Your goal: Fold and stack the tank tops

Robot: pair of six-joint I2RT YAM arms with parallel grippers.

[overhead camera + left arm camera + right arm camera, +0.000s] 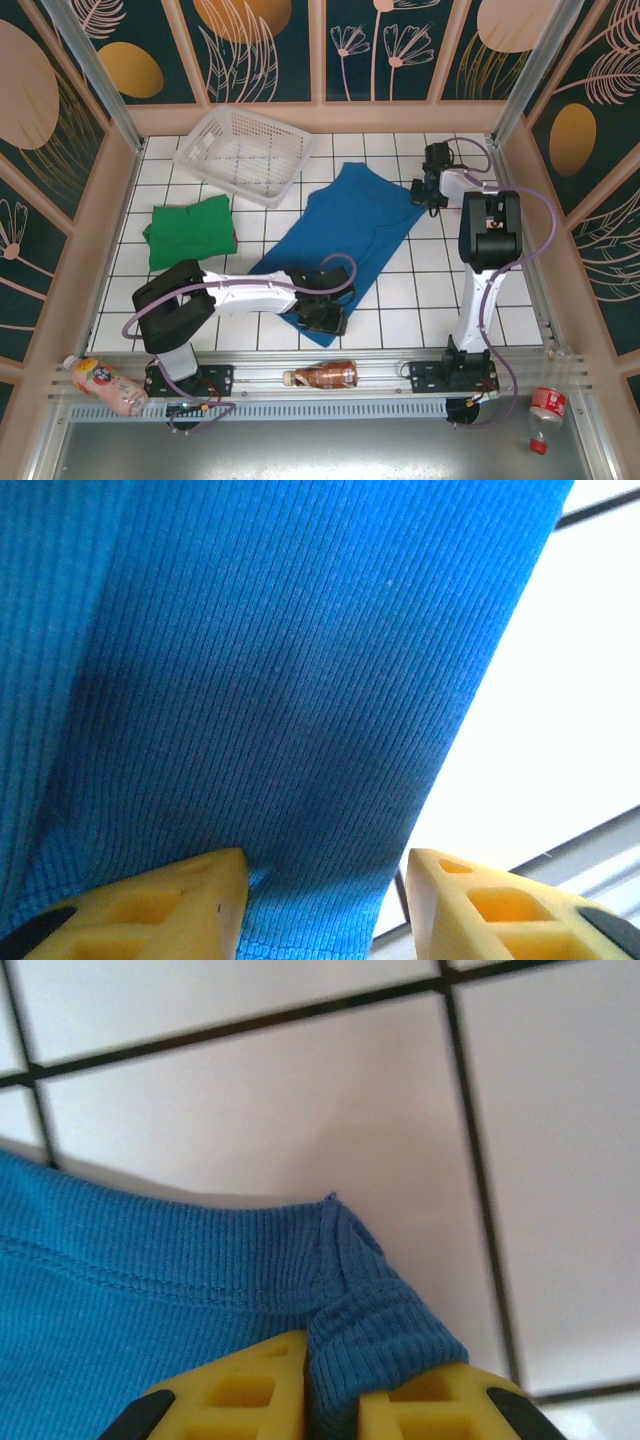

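Tiled desk (420, 300) lies bare right of the blue tank top (350, 230); right claw (335, 1380) pinches its far-right corner, left claw (325, 880) stands parted over its near hem.

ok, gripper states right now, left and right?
Left gripper: jaws open, straddling the blue tank top hem.
Right gripper: jaws closed on its corner.

The blue tank top (345, 225) is partly hidden under the left arm (250, 292) (wrist views crop it).
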